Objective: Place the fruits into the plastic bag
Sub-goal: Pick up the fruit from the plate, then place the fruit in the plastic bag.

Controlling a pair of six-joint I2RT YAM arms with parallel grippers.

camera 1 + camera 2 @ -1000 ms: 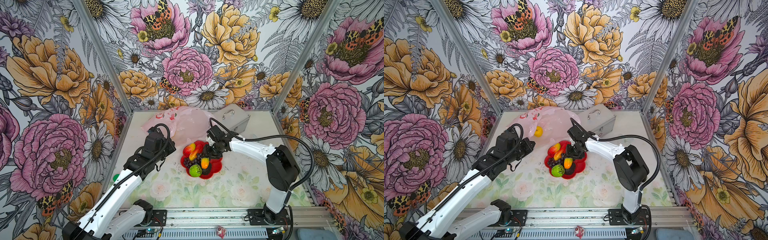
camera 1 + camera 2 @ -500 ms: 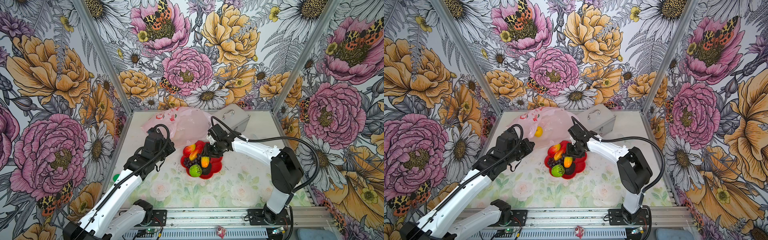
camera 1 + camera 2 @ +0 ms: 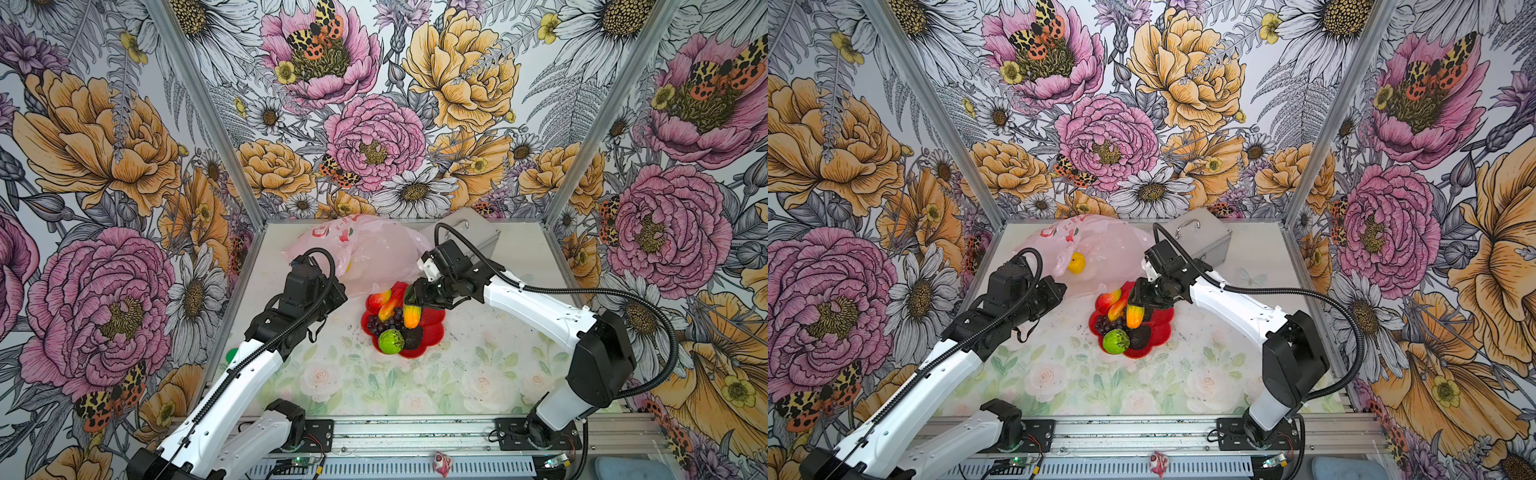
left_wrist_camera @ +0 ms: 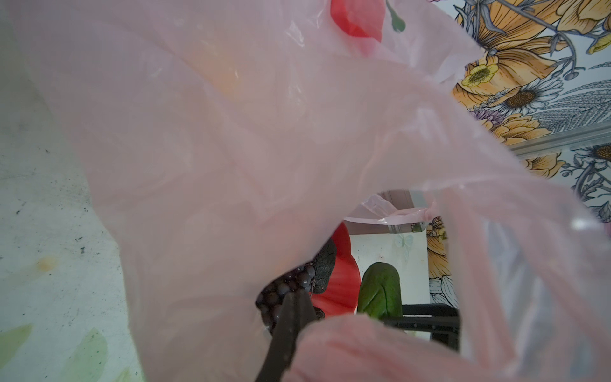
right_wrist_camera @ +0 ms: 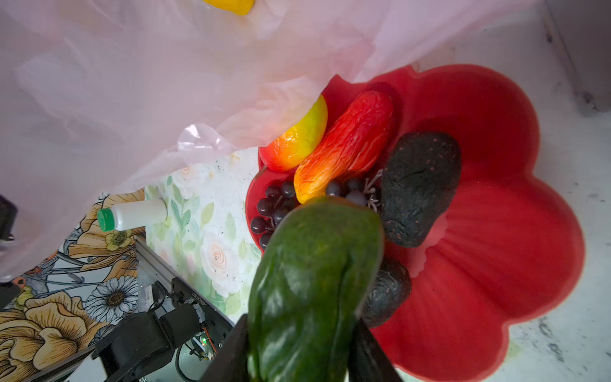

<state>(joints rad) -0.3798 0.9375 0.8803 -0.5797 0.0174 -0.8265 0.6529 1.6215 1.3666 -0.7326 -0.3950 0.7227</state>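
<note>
The right pincer is partly closed on the green end of the green-orange long fruit, over the red dish. The left pincer is fully closed on film of the plastic bag. The bag lies on the table behind the dish, with the lemon inside.

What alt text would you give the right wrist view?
The right gripper grips a long green fruit over a red flower-shaped dish holding two mangoes, grapes and two avocados. The pale-pink plastic bag overlaps the dish's edge.
</note>
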